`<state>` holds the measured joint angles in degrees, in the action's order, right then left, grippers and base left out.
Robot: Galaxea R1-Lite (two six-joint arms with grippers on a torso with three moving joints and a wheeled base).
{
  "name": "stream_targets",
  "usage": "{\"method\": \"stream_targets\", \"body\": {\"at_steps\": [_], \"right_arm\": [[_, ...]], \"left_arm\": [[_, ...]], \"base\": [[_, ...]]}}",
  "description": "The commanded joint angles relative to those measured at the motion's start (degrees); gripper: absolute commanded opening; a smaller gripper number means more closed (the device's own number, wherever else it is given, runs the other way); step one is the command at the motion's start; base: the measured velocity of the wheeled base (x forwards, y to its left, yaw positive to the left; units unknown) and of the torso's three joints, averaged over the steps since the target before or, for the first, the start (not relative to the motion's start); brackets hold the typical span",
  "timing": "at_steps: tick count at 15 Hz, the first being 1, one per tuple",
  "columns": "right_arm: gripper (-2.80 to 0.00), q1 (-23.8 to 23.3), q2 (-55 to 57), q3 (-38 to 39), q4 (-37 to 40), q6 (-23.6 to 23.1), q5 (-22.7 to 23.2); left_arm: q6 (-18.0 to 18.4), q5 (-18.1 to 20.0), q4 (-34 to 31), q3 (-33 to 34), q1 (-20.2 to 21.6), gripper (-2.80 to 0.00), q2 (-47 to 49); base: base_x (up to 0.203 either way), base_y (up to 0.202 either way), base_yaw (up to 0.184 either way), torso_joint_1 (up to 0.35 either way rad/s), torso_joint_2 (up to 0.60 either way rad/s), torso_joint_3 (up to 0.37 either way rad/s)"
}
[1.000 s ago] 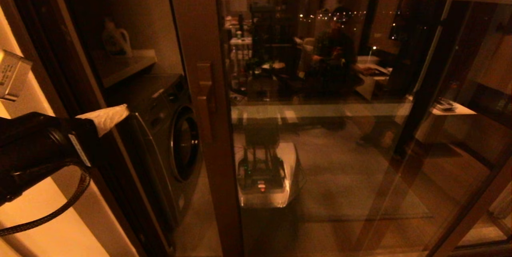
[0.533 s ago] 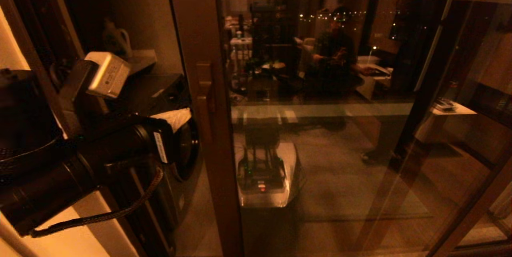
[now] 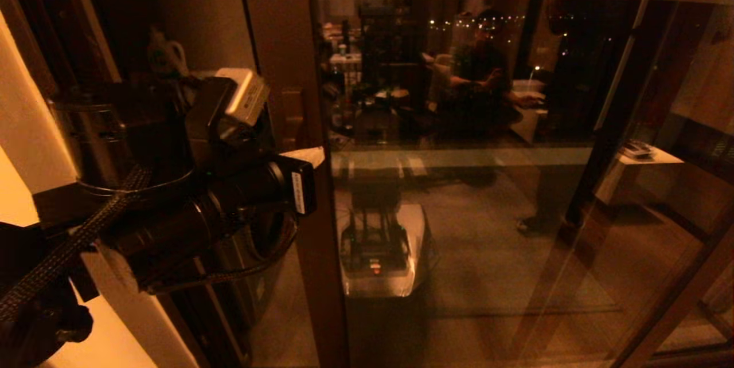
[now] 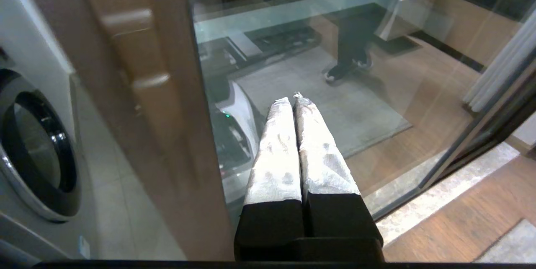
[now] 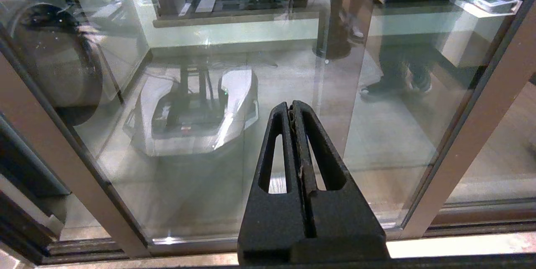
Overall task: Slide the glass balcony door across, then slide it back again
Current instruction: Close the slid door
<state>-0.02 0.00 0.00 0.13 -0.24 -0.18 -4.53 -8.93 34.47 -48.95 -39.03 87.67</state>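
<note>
The left gripper [image 4: 293,100], white-wrapped fingers pressed together, sits beside the brown-framed glass balcony door [image 3: 459,184], apparently to push its blocky wooden handle [image 4: 138,51]; the right gripper [image 5: 292,107], also closed, idles low before the glass

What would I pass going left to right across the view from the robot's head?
Cream wall → detergent jug on a shelf → the left arm's claw, reaching the door frame → wooden pull handle → glass balcony door, with the robot's own base reflected in it → small white table seen through the glass.
</note>
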Motion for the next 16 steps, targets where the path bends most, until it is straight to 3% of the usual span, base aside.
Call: {"method": "stream_targets", "body": {"at_steps": [1, 9, 13, 16], "right_arm": [[-2.80, 0.0, 0.1, 0.0, 0.0, 0.0, 0.0], [-2.80, 0.0, 0.1, 0.0, 0.0, 0.0, 0.0], [-2.80, 0.0, 0.1, 0.0, 0.0, 0.0, 0.0], [-2.80, -0.1, 0.1, 0.0, 0.0, 0.0, 0.0]], "left_arm": [[-0.1, -0.7, 0.2, -2.3, -0.7, -2.80, 4.3], [-0.2, -13.7, 0.2, -8.7, -2.7, -2.80, 10.0], [0.6, -15.1, 0.2, -8.6, -1.2, -2.80, 10.2], [0.9, -15.3, 0.2, -8.7, 2.2, -2.80, 11.1]], "base": [[0.000, 0.000, 0.000, 0.000, 0.00, 0.000], [0.000, 0.000, 0.000, 0.000, 0.00, 0.000], [0.000, 0.000, 0.000, 0.000, 0.00, 0.000], [0.000, 0.000, 0.000, 0.000, 0.00, 0.000]]}}
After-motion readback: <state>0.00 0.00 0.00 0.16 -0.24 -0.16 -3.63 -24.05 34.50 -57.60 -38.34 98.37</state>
